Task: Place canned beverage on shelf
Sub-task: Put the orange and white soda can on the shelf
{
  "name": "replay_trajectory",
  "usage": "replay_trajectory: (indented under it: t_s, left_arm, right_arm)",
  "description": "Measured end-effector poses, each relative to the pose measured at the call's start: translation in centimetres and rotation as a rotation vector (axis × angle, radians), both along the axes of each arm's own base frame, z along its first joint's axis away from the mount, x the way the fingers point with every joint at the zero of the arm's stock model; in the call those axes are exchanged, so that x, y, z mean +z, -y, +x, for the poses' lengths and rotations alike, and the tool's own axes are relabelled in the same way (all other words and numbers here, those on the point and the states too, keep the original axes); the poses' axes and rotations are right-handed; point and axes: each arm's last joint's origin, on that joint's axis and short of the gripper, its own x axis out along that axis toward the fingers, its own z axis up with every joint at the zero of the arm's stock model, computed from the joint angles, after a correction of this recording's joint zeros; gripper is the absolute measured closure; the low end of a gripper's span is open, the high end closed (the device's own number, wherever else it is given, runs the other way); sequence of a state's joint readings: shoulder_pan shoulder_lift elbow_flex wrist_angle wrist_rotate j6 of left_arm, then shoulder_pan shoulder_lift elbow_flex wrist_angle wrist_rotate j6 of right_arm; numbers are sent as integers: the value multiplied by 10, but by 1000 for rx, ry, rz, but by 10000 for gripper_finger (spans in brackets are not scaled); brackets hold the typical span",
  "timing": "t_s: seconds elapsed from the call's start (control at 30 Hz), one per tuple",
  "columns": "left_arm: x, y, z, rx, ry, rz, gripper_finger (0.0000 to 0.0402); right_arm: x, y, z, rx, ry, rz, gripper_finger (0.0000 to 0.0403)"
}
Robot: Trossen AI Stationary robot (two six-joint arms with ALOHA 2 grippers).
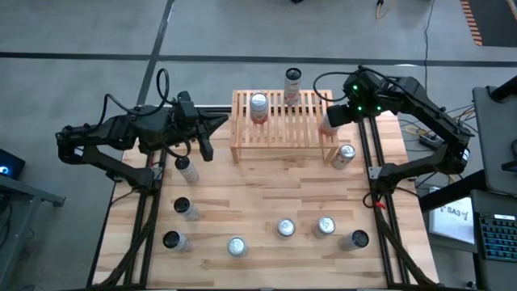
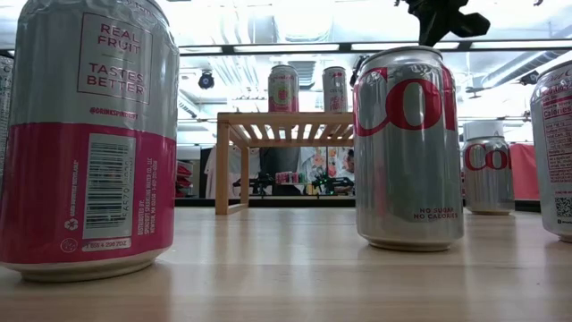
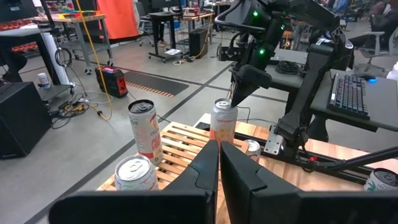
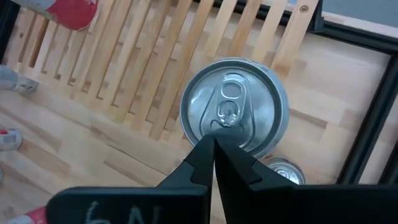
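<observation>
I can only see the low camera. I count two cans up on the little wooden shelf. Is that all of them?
Observer: No, there are three. A third can stands at the right end of the shelf. The big silver can hides it from you.
Operator: What's the black thing at the top of my picture?
Observer: Most likely the right gripper. It is shut, with its tips right over the third can's lid.
Operator: Where's the other arm?
Observer: The left gripper is shut too. It hangs off the shelf's left side, holding nothing.
</observation>
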State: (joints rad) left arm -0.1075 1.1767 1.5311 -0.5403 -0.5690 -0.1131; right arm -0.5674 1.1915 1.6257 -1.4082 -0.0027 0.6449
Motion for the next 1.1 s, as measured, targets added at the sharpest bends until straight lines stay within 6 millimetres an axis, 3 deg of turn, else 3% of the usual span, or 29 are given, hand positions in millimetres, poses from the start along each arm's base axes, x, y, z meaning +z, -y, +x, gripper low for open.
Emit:
replay_trajectory:
  t_s: [0.33,0.67,1.1]
  left_arm:
    - [0,0,0,0,0,0,402]
    - [0,0,0,9,0,2,402]
    - [0,-2,-1,74,1,14,402]
  right_arm:
    - [1,1,1,0,7,-25,394]
    - [13,7,3,-39,29,-186,394]
    - [-12,40,29,-17,-121,-187,394]
